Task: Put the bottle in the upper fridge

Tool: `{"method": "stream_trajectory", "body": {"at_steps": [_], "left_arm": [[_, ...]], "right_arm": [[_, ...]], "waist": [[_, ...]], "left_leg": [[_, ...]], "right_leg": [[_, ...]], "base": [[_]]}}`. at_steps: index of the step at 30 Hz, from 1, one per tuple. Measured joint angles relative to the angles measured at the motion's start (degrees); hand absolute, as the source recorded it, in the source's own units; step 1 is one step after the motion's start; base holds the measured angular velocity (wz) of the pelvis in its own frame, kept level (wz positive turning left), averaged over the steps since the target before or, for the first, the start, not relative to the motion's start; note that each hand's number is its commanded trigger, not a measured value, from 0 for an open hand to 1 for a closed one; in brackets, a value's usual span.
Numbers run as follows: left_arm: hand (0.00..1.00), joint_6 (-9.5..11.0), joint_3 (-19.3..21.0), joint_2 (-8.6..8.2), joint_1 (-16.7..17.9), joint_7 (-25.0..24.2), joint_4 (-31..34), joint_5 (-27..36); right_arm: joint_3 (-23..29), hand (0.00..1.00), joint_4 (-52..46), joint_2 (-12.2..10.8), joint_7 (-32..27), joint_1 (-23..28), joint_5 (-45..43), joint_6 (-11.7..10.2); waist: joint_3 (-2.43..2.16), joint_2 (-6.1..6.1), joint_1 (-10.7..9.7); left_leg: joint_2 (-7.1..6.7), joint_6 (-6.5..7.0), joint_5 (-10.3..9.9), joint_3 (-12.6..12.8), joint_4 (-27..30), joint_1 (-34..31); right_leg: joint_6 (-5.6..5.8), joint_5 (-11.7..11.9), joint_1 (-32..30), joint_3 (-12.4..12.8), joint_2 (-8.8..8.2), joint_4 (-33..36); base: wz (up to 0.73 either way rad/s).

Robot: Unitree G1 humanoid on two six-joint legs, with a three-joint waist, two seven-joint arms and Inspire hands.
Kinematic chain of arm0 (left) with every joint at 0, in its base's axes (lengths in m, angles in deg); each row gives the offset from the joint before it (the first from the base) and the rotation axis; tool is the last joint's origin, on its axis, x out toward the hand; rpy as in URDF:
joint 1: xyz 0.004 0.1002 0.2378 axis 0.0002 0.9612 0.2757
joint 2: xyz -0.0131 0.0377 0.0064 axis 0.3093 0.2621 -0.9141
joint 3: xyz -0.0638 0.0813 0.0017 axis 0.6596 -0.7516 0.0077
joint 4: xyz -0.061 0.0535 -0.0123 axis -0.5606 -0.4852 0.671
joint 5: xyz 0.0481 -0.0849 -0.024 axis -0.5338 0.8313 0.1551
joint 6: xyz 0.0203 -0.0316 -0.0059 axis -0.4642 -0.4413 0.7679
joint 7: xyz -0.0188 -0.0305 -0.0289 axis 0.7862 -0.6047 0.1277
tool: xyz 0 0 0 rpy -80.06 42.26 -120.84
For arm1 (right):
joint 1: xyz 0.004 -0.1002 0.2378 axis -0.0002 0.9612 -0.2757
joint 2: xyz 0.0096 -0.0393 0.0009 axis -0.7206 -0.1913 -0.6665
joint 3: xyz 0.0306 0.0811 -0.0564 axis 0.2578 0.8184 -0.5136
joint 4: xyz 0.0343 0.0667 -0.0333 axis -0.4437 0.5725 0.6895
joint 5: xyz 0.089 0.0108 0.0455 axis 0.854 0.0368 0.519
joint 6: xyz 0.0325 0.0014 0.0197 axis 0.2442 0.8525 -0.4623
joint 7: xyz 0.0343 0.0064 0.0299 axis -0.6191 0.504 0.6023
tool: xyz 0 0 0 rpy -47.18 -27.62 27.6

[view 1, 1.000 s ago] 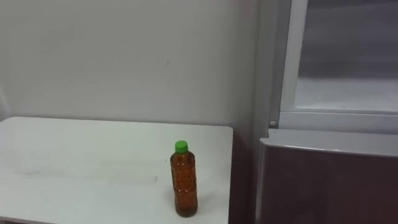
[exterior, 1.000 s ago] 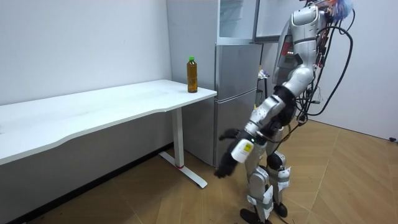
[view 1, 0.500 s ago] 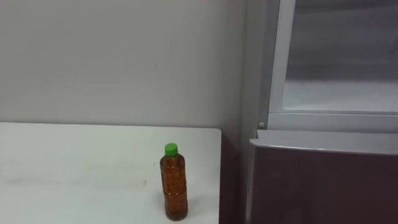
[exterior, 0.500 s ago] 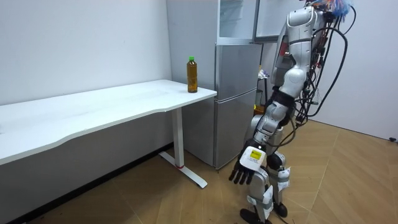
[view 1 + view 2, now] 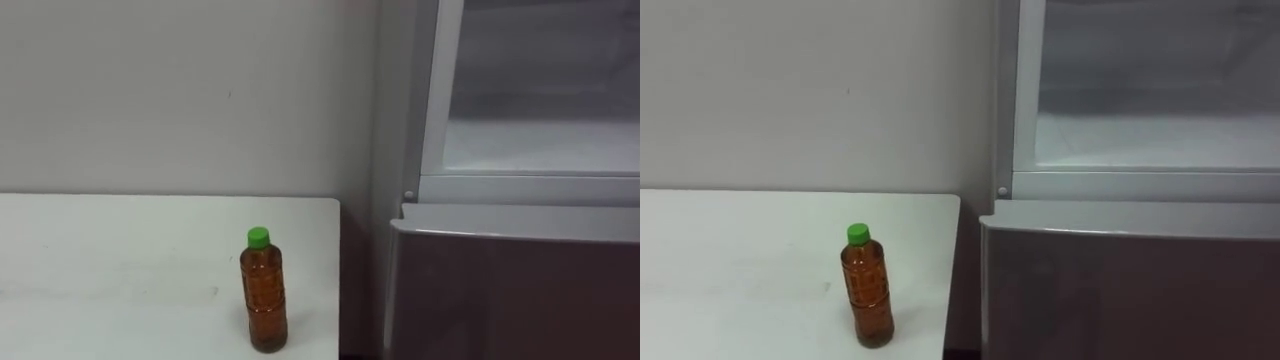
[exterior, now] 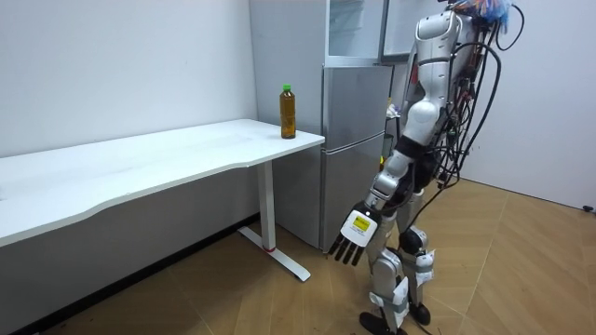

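A clear bottle (image 5: 265, 295) of brown drink with a green cap stands upright on the white table (image 5: 100, 270), close to its right end. The open upper fridge compartment (image 5: 540, 110) is to the bottle's right, with a pale, bare inside. In the room view I stand facing the fridge (image 6: 354, 140), a step back from it, and the bottle (image 6: 288, 113) is ahead on my left. My left hand (image 6: 354, 244) hangs low by my knee with straight fingers, holding nothing, far from the bottle.
The lower fridge door (image 5: 510, 290) is closed, its top edge just below the open compartment. The upper door (image 6: 402, 26) stands swung open by my head. A narrow gap separates table and fridge. Wooden floor lies around me.
My left arm has moved a little, still hanging low by my leg. My head view has shifted right, so bottle and fridge sit further left. The bottle stays put.
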Motion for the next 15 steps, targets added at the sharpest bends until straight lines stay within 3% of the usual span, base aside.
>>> {"method": "stream_trajectory", "body": {"at_steps": [15], "left_arm": [[0.0,-1.2,-0.6,-0.13,0.4,3.0,-1.1,0.2]], "right_arm": [[-1.1,0.0,0.5,0.1,-0.2,0.0,1.2,0.5]], "waist": [[0.04,-0.1,0.1]], "left_leg": [[0.04,0.14,-0.1,0.1,-0.4,0.6]], "right_leg": [[0.12,0.1,0.6,0.2,0.08,-0.9]], "base": [[0.0]]}}
